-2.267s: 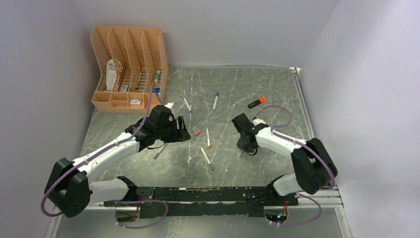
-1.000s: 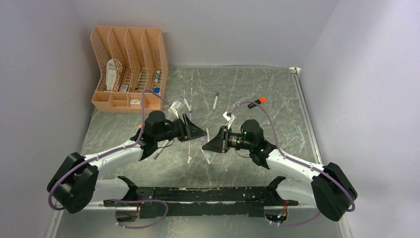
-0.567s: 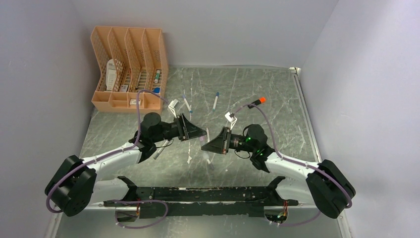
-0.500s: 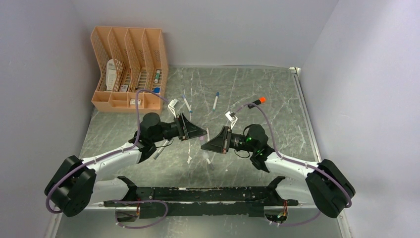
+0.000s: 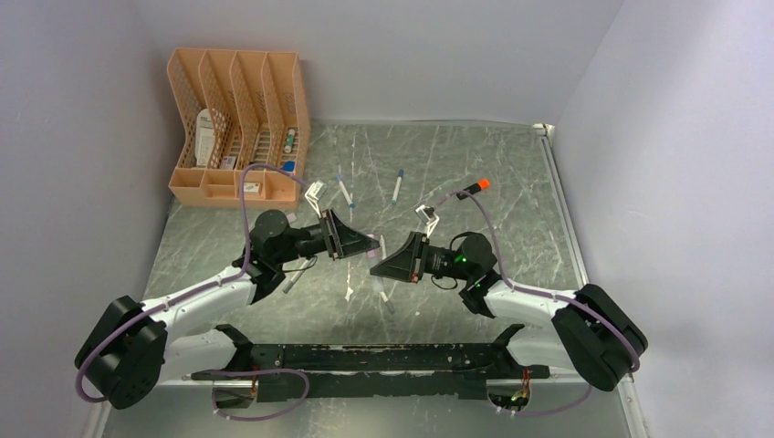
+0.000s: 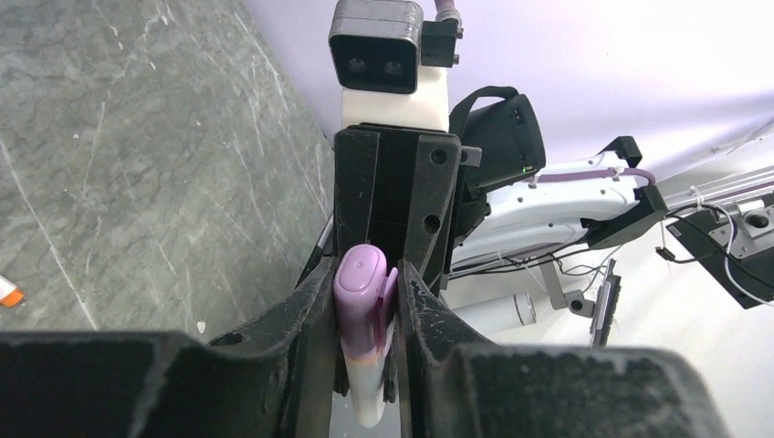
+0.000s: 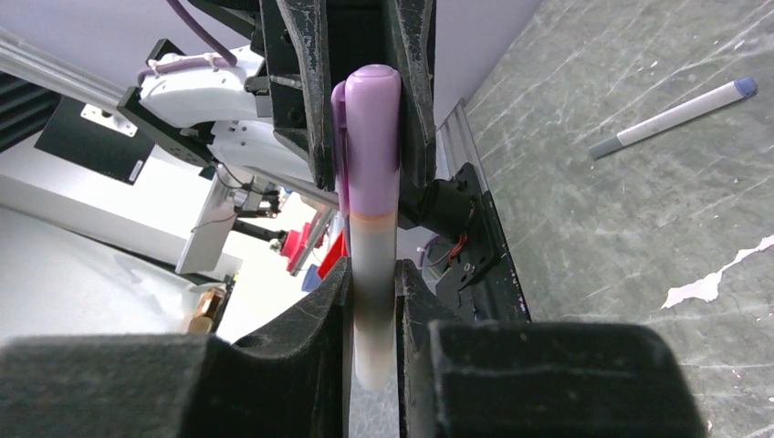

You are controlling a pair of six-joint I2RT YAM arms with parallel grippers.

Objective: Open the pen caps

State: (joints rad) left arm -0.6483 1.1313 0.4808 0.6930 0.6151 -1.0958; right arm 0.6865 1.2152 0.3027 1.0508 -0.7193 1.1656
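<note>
l tool [image 6: 367, 274] narrowed snug onto purple cap [image 6: 361, 306], r tool [image 7: 372, 272] near-closed clamping pen barrel [image 7: 372, 319].

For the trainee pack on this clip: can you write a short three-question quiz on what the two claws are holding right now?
1. True or false: the purple cap has come off the white pen barrel.
2. The right claw grips: A) the barrel, B) the cap, C) nothing.
3. Fill in: the left claw pinches the ____.
Key: 1 false, the cap sits on the barrel; 2 A; 3 purple cap.
</note>
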